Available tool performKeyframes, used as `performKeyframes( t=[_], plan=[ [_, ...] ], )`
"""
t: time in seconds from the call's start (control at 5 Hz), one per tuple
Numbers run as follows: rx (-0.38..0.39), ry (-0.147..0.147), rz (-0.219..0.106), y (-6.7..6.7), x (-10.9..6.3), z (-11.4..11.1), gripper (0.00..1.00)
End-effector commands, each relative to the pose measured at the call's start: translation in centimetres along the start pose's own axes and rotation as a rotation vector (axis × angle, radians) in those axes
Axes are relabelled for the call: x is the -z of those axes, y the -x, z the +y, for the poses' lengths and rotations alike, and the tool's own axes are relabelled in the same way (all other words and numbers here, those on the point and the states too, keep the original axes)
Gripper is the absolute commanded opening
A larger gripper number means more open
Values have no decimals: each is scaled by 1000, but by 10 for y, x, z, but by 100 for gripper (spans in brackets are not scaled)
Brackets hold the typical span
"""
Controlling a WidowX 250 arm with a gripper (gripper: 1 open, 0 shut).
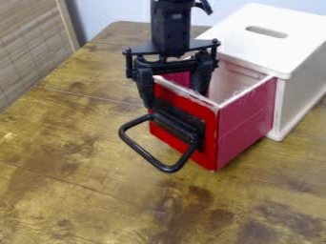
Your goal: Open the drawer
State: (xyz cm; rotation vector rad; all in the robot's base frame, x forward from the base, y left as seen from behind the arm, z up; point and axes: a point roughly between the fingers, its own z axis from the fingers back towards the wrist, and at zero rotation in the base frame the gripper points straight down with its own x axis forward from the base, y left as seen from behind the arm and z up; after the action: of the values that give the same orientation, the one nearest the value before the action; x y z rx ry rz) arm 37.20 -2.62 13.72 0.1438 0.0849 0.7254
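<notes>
My gripper points straight down and its 2 black fingers are spread wide, with the drawer's front wall between them. It hangs above the front part of the drawer, and its fingertips are near the front edge, but I cannot tell if they touch it. The black arm above my gripper goes up and leaves the picture at the top. The drawer is a red box and it is pulled out from the white cabinet, so its pale pink inside is visible from above. On the front of the drawer there is a black plate, and from this plate a large black wire handle comes out as a loop. The loop reaches toward the lower left and its far end lies on or just above the table. My gripper is not holding the handle; the handle is lower and apart from my fingers. The cabinet stands at the right back side and has 1 slot in its top. The table is brown worn wood.
</notes>
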Motion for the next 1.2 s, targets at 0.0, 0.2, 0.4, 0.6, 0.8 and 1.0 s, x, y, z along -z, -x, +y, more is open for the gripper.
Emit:
performKeyframes(
  t=[0.0, 0.2, 0.4, 0.6, 0.8, 1.0],
  plan=[
    [-55, -13, 23, 6, -30, 29, 100],
    [-75, 1, 27, 13, -30, 20, 100],
    [-116, 9, 37, 19, -27, 11, 100],
    [-90, 9, 38, 27, -24, -1, 100],
    [-59, 10, 33, 34, -22, -12, 100],
    [-11, 6, 25, 41, -21, -22, 100]
  ],
)
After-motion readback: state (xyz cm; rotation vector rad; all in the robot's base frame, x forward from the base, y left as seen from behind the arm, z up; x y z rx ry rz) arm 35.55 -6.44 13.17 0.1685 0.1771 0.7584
